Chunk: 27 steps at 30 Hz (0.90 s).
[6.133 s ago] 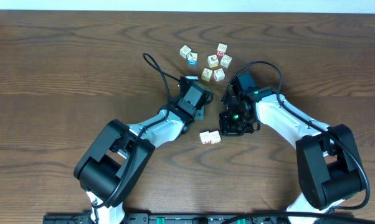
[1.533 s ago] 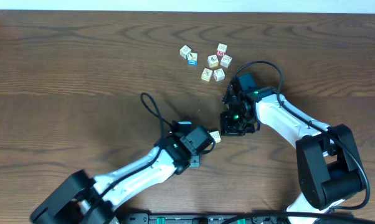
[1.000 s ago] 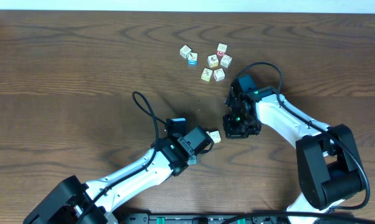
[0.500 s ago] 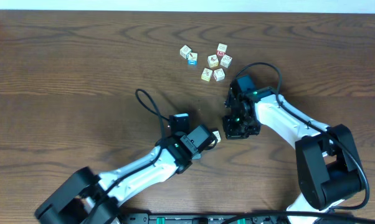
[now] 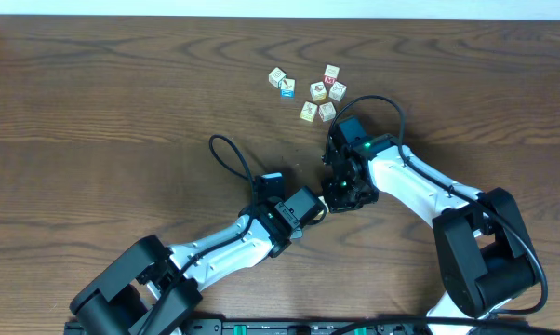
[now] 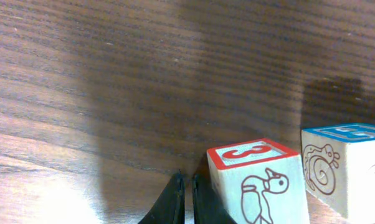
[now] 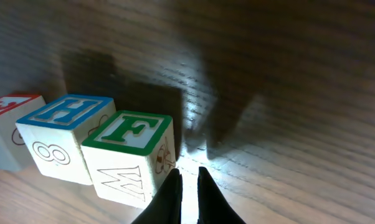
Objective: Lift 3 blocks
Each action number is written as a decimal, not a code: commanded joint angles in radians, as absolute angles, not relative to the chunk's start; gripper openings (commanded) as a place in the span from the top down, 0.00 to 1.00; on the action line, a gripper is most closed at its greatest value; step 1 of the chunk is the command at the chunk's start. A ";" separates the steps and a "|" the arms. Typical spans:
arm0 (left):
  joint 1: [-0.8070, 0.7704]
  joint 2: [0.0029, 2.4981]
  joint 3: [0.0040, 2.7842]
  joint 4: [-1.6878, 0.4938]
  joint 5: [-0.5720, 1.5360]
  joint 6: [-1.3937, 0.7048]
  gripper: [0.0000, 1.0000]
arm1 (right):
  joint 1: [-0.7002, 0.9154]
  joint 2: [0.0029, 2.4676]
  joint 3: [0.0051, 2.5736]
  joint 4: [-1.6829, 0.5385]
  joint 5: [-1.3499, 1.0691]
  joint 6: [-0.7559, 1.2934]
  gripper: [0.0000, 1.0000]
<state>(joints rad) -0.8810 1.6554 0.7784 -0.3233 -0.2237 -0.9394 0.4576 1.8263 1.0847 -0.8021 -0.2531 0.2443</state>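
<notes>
**Jaws.** The left gripper [image 6: 186, 182] has its jaws pressed together and holds nothing between them. Its tips sit low over the counter [image 5: 122, 102], just beside the outer side face of the red-edged block [image 6: 256, 182]. Whether they touch that face cannot be told. The right gripper [image 7: 188, 178] has its jaws drawn together to a thin slit, also with nothing between them. It stands just beside the lower corner of the green-edged block [image 7: 132, 158], and contact is again uncertain.

**Task items.** Three blocks stand flat on the counter in one line between the two grippers. The red-edged block is at the left arm's end, the blue-edged block [image 7: 61, 144] is in the middle and the green-edged block is at the right arm's end. Neighbouring blocks look close or touching. None appears lifted.

**Handling, assessed.** The blocks are probably small wooden cubes that are light, rigid and not fragile. Their smooth faces would offer little friction. The line offers its two outer end faces as places to take hold. Pressure is best applied at mid-height, square to the face and along the line. Off-centre or uneven pressure risks the line buckling at the joints and the middle block dropping out.

**Beyond.** A cluster of spare cubes [image 5: 318, 92] lies well apart, further up the counter.
</notes>
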 commanded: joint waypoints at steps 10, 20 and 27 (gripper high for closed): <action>-0.860 1.679 0.768 -0.293 -0.225 -0.948 0.92 | 0.471 1.831 1.082 -0.803 -0.244 0.276 0.96; -0.783 1.668 0.768 -0.303 -0.190 -0.941 0.93 | 0.471 1.831 1.082 -0.803 -0.250 0.277 0.97; -0.784 1.668 0.768 -0.250 -0.149 -0.941 0.92 | 0.471 1.831 1.082 -0.787 -0.312 0.276 0.96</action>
